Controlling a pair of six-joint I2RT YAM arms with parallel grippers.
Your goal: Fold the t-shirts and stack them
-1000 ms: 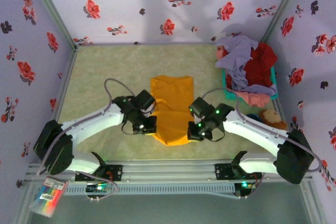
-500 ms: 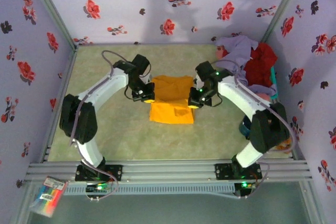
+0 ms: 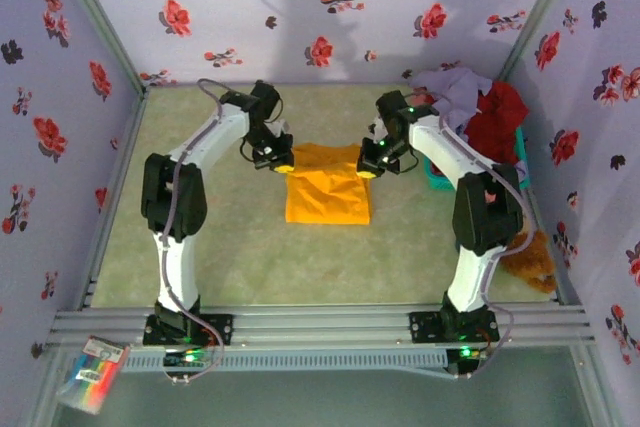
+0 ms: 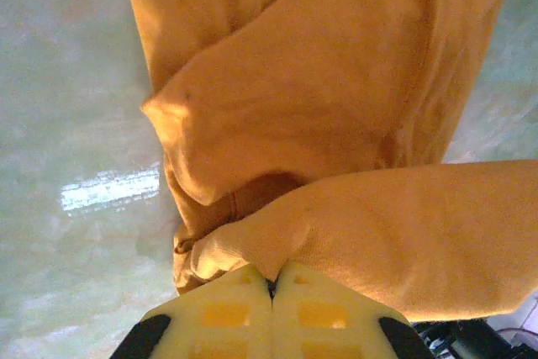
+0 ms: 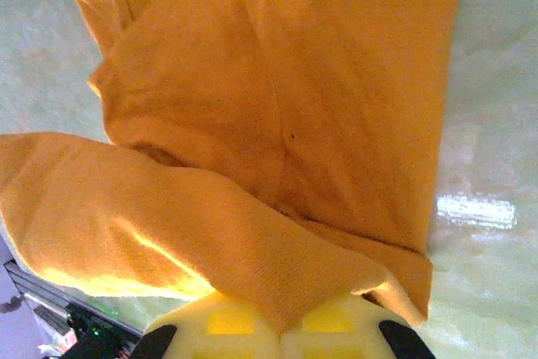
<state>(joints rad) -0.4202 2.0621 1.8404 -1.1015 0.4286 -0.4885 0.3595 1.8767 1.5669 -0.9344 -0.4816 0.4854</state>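
The orange-yellow t-shirt [image 3: 326, 197] lies on the table's middle, doubled over into a short rectangle. My left gripper [image 3: 283, 163] is shut on the folded layer's far left corner, and my right gripper [image 3: 368, 169] is shut on its far right corner. In the left wrist view the yellow jaws [image 4: 271, 282] pinch a fold of orange cloth [image 4: 336, 107] above the lower layer. In the right wrist view the jaws [image 5: 282, 325] pinch the cloth [image 5: 294, 81] in the same way. A lavender t-shirt [image 3: 455, 87] and a red t-shirt [image 3: 497, 117] are heaped at the far right.
A teal basket [image 3: 437, 179] under the heap stands against the right wall, just behind my right arm. A brown teddy bear [image 3: 530, 257] lies by the right wall. Flowered walls close the table on three sides. Green table surface [image 3: 200, 247] shows around the shirt.
Both arms swung from the near side to the far side, carrying the orange-yellow t-shirt's near edge over its far part. The shirt now lies about half as long.
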